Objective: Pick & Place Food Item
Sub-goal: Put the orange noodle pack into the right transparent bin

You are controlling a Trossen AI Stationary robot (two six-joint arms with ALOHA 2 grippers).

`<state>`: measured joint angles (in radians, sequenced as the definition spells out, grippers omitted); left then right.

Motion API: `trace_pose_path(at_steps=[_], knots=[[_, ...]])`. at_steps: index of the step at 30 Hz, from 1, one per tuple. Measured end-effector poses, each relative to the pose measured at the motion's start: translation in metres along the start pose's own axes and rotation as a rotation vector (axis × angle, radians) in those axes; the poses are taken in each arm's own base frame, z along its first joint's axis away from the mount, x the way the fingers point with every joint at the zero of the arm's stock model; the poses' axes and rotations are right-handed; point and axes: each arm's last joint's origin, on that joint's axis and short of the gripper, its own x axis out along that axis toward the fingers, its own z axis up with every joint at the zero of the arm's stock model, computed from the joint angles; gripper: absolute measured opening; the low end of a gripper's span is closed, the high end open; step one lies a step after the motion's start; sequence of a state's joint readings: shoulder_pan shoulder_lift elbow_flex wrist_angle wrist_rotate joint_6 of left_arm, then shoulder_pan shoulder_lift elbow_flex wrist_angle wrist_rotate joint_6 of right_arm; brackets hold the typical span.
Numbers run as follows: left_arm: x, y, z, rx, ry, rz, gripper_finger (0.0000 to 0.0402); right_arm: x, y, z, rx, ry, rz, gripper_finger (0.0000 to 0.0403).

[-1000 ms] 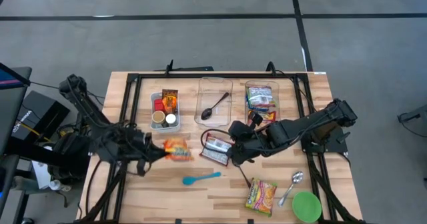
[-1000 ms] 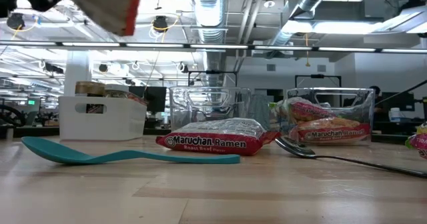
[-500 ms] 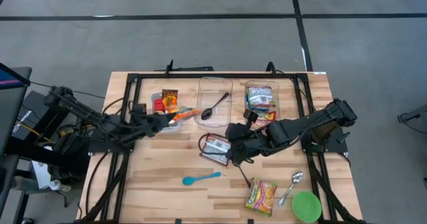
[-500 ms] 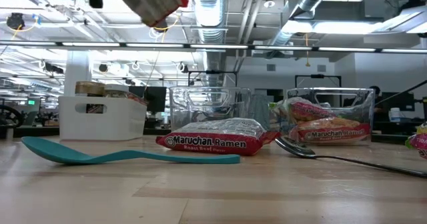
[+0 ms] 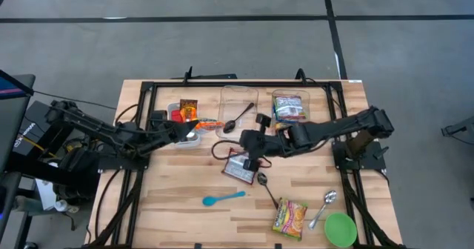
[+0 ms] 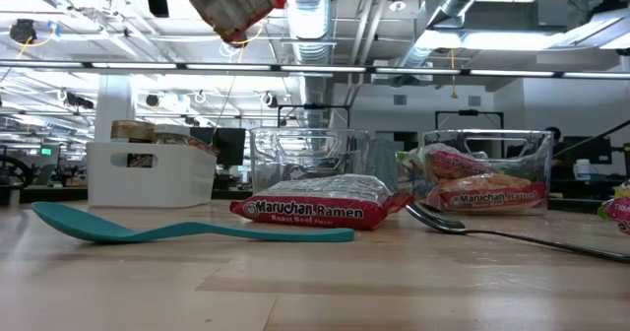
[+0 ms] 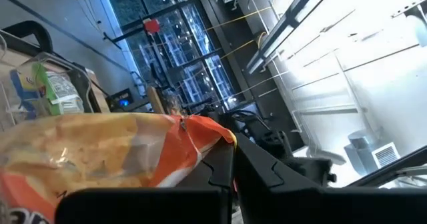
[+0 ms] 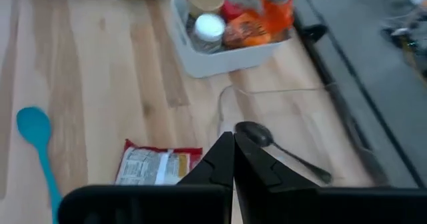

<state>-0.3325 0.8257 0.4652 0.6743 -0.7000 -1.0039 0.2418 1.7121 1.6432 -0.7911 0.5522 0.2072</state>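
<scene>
My left gripper [image 5: 189, 128] is shut on an orange snack packet [image 5: 205, 124], held in the air over the white bin [image 5: 172, 107] of jars and snacks at the back left. The low view shows the packet [image 6: 231, 1] high above the table. It fills the lower left of the left wrist view [image 7: 113, 151]. My right gripper [image 5: 249, 148] is shut with nothing in it, hovering just beyond a red ramen packet [image 5: 238, 167] that lies flat at the table's middle. The ramen packet also appears in the right wrist view [image 8: 159, 165]. My left gripper pinches the orange packet by its left end [image 7: 203, 151] between the two fingers, coming roughly level from the table's left. The packet sticks out past the fingers toward the right, lifted clear above the white bin.
A clear bin [image 5: 229, 95] with a black spoon and another clear bin [image 5: 290, 110] with ramen packets stand at the back. On the table lie a teal spoon [image 5: 224, 198], a black spoon [image 5: 265, 186], a yellow-green ramen packet [image 5: 289, 218], a metal spoon [image 5: 324, 207] and a green bowl [image 5: 340, 229].
My left gripper has swung toward the table's far edge and risen, rolling as it went. It has carried the orange packet from the table's middle left to above the white bin. My right gripper, still shut, has moved toward the far edge and a little left.
</scene>
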Motion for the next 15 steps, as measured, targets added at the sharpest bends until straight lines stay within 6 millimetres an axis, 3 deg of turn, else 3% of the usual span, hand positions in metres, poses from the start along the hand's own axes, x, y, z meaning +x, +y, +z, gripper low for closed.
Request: trace_pose_path(at_steps=[7,15], knots=[[0.001,0.001,-0.001,0.003,0.002,0.003,0.0000,0.018,-0.011,-0.013,0.021,-0.010,0.027,0.0000],[0.016,0.020,-0.019,-0.059,0.067,0.068,0.0000,0.008,-0.022,-0.050,0.117,-0.002,0.027,0.0000]])
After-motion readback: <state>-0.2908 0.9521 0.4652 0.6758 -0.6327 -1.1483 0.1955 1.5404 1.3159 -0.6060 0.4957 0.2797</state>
